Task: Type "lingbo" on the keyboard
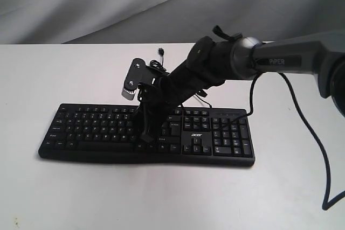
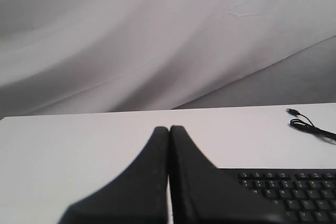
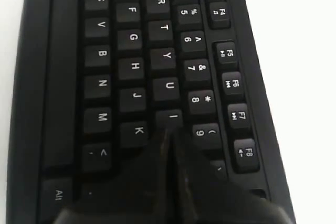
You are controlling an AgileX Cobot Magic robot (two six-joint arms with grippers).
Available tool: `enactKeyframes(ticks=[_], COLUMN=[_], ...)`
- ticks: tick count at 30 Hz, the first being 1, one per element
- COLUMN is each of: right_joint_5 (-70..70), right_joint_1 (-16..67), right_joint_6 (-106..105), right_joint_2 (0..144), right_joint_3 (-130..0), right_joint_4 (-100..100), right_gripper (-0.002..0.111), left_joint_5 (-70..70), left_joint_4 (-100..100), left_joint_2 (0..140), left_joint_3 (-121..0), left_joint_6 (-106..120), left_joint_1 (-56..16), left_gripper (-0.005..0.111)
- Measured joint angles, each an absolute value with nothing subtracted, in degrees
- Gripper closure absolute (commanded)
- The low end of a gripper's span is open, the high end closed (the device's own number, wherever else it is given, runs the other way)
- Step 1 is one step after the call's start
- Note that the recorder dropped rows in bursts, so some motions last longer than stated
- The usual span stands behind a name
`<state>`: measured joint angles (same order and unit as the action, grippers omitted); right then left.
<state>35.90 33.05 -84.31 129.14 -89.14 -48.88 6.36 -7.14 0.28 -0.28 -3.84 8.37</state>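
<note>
A wide black keyboard (image 1: 108, 133) with white legends and an "acer" logo lies on the white table (image 1: 54, 74). My right gripper (image 1: 144, 139) reaches in from the right, points down and is shut, with its tips on the keyboard's middle keys. In the right wrist view the shut tips (image 3: 167, 132) sit at the near edge of the I key (image 3: 171, 116), beside K and 9. My left gripper (image 2: 169, 129) is shut and empty, held above the table to the left of the keyboard's corner (image 2: 294, 192). It does not show in the exterior view.
The keyboard's thin black USB cable (image 1: 160, 57) lies coiled on the table behind the keyboard, also visible as cable (image 2: 310, 127). The right arm's own black cable (image 1: 318, 149) hangs at the right. Grey cloth (image 1: 108, 4) backs the table.
</note>
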Motion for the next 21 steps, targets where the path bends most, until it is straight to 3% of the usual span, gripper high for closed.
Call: enactKeyframes(ticks=[21], right_joint_5=[35.2], right_joint_1=[33.0], right_joint_6=[-87.8], right_joint_2=[129.1], right_joint_3=[-89.1], right_joint_4=[-51.0], right_gripper=[0.108], left_joint_5=[6.4], left_joint_4=[-7.1], left_joint_2=[0.3], left_joint_3=[-0.3], left_joint_6=[-3.8], left_joint_1=[8.4], left_gripper=[0.106])
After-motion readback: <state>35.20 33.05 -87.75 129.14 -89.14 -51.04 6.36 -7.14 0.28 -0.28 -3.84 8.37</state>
